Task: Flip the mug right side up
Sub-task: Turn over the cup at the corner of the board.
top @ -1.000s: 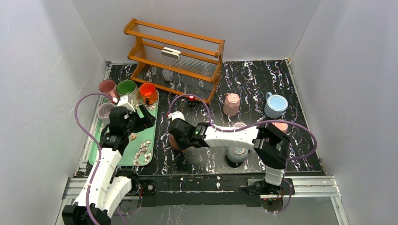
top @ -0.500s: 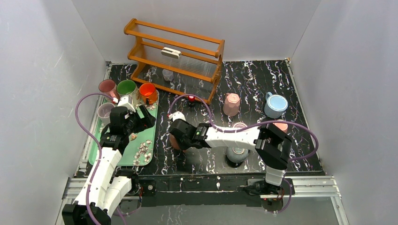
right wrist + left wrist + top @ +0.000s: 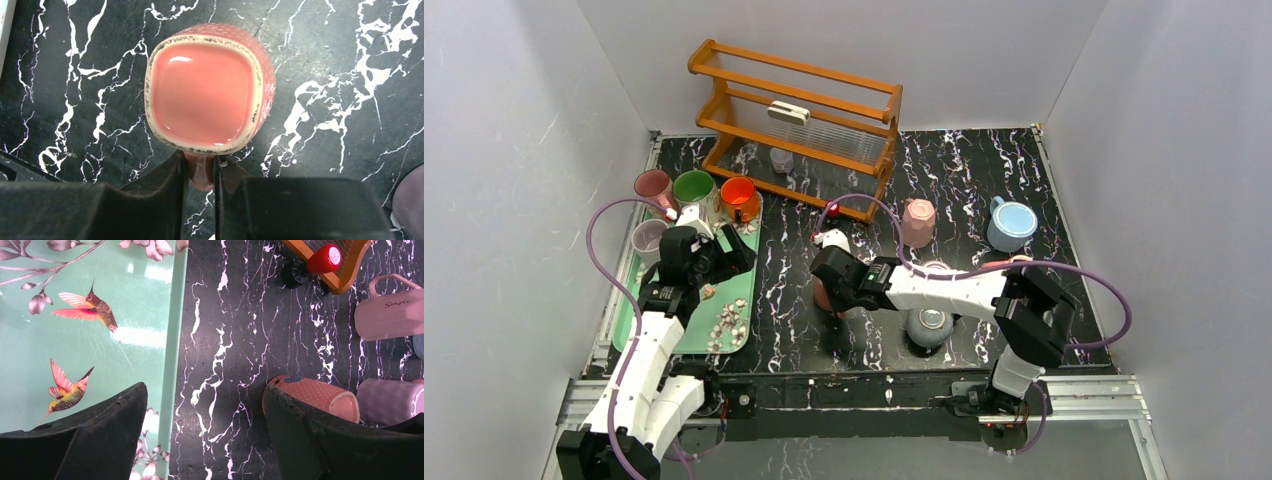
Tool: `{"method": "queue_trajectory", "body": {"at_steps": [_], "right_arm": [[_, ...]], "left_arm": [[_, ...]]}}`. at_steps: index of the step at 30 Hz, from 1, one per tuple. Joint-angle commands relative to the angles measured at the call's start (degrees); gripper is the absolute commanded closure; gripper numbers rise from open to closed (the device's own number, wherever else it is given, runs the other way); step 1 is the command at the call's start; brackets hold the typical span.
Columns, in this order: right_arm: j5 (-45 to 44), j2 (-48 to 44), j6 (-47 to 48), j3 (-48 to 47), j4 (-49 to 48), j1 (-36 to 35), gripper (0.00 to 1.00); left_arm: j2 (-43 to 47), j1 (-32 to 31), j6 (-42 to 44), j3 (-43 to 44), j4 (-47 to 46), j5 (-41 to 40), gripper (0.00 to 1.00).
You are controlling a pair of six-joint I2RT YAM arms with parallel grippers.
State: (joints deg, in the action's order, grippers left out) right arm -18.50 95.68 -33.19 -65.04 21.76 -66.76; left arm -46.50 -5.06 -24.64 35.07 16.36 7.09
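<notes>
Right wrist | right claw [image 3: 200, 169] pinches mug [image 3: 205, 95] handle | body just beyond

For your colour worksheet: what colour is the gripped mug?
The mug is salmon pink, cream-rimmed; right wrist view.

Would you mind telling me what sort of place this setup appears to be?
Probably a robot test booth staged as a kitchen counter: plain white walls around a marbled table, with a wooden rack and mugs set about.
</notes>
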Motion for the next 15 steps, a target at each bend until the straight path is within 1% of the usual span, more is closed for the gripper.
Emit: {"method": "queue_trajectory", "body": {"at_steps": [1, 6, 9, 11, 15], "right_arm": [[-0.30, -3.40, -1.50, 0.48, -2.89, 0.77, 0.99], [1.07, -3.44, -1.74, 0.03, -4.30, 1.46, 0.99], [7.87, -4.67, -2.65, 1.49, -8.00, 4.14, 0.99], [10.55, -5.66, -3.81, 3.31, -10.96, 5.39, 0.99], [10.31, -6.90, -4.51, 4.29, -12.38, 5.90, 0.99]], "left_arm": [[-0.26, -0.21, 0.39, -0.52, 0.52, 0.42, 0.17], [0.05, -0.37, 0.47, -0.53, 0.60, 0.30, 0.17], [0.11, -0.48, 0.25, -0.62, 0.31, 0.52, 0.17], [-0.13, -0.48, -0.04, -0.76, -0.06, 1.09, 0.17], [-0.23, -0.61, -0.06, -0.73, -0.10, 1.63, 0.17]]}}
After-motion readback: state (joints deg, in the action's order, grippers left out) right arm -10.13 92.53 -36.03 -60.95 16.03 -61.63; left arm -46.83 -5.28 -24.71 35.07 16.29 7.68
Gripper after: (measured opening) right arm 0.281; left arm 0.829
